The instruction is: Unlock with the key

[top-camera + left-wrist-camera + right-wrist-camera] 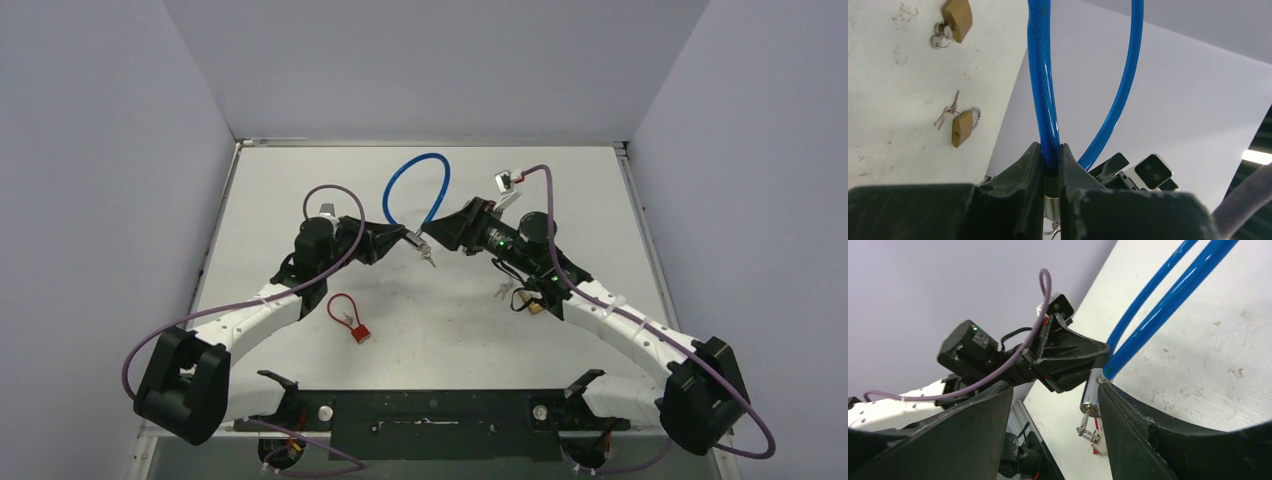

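The right gripper [1054,390] looms closest in its own view, black fingers spread wide on either side of the steel lock barrel [1091,390] and touching nothing. A small key [1087,429] hangs at the barrel's end, apparently seated in the keyhole, its ring dangling. The left gripper [1049,150] is pinched on the blue cable lock [1043,75] just above the barrel, over the middle of the table [600,200]. The plastic-coated cable looks slick and springy, the barrel rigid and smooth. The thin, light key head seems the place to pinch, squarely, as it could slip.
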Motion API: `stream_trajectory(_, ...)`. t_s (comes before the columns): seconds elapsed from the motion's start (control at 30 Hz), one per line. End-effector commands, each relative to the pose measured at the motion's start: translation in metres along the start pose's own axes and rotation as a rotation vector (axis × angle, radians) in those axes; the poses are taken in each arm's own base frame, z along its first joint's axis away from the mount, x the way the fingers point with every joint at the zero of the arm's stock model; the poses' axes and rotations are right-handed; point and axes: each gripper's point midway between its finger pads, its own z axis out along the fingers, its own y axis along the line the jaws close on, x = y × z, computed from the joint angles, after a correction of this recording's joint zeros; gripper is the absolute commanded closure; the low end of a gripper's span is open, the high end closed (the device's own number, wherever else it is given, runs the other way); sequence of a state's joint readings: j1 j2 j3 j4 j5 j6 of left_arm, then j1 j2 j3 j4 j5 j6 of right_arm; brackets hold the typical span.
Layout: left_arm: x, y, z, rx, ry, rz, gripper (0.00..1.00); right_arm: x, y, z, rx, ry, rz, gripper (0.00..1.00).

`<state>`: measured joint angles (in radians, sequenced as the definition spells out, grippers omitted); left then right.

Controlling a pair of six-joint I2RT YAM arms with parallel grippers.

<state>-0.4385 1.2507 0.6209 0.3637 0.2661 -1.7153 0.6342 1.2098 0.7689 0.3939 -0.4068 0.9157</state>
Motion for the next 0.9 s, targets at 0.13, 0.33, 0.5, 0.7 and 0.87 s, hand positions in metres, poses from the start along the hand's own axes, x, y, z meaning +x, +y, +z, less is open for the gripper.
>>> stream_trajectory(0.13,0.021,-0.067,-0.018,0.261,0.079,0.125,1.00,-0.002,-0.006,-0.023,0.065,-0.019,-0.055,0.32)
stream_trajectory(0.33,0.023,-0.071,-0.019,0.281,0.090,0.134,1.00,0.005,0.002,-0.019,0.012,0.020,-0.061,0.49)
stream_trajectory(0.5,0.024,-0.073,-0.019,0.284,0.096,0.130,1.00,0.002,0.007,-0.012,-0.008,0.023,-0.063,0.62)
stream_trajectory(0.7,0.026,-0.077,-0.019,0.296,0.102,0.130,1.00,0.005,0.011,-0.009,-0.028,0.036,-0.053,0.62)
stream_trajectory(0.87,0.029,-0.082,-0.020,0.311,0.115,0.136,1.00,0.006,0.017,-0.006,-0.063,0.035,-0.011,0.78)
